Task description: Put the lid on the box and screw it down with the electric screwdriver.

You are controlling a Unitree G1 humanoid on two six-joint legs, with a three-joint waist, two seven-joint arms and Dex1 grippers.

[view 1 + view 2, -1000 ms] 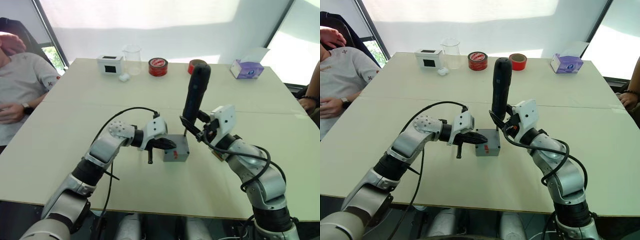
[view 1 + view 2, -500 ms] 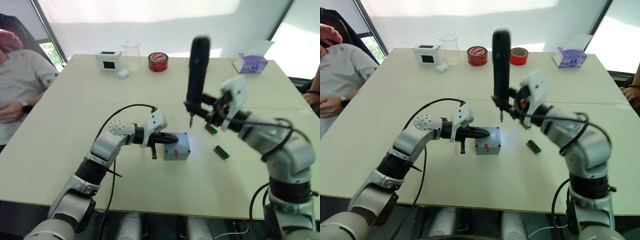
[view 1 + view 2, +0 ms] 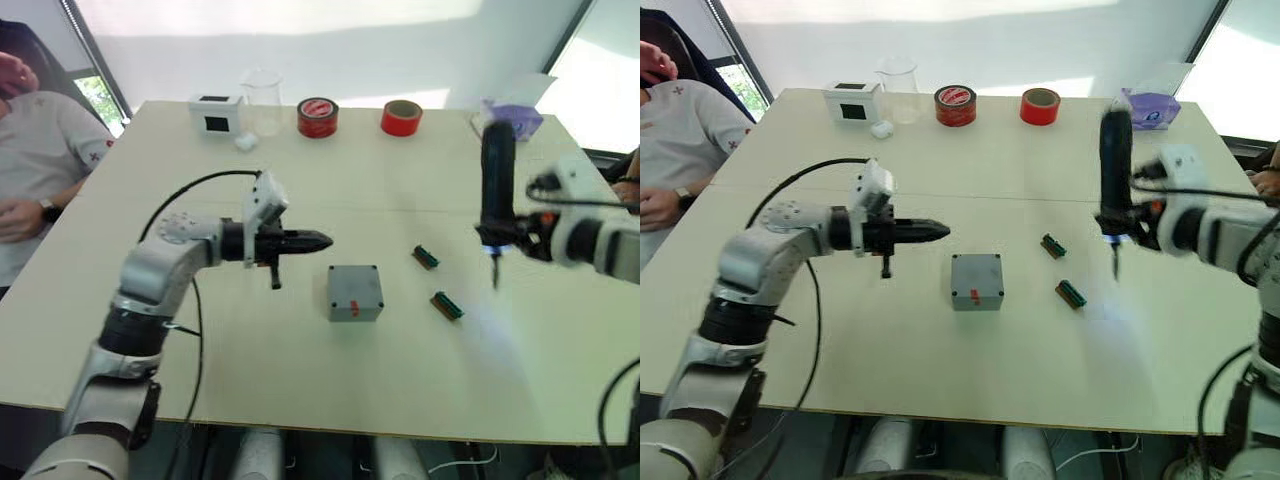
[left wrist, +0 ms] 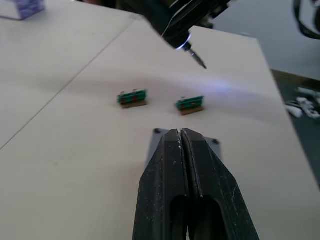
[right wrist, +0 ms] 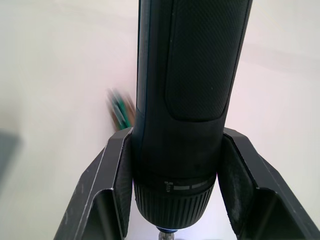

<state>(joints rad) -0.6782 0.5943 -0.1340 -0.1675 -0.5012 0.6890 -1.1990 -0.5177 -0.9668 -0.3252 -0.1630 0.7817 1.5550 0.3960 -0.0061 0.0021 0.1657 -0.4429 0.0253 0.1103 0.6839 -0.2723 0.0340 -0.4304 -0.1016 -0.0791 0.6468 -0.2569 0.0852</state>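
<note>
Two tape rolls (image 3: 318, 117) along the pale table's (image 3: 300, 380) far edge.

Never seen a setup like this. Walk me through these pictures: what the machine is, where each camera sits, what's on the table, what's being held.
It is a humanoid robot with two arms. Two pictures come from cameras in its head, looking down over a table; the other two come from a camera on each wrist. The right gripper clamps an upright black electric screwdriver, its tip lit. The left gripper is shut and empty. Between them sits a grey box with its lid on. Nearby lie two small green parts; tape rolls stand at the far edge.
</note>
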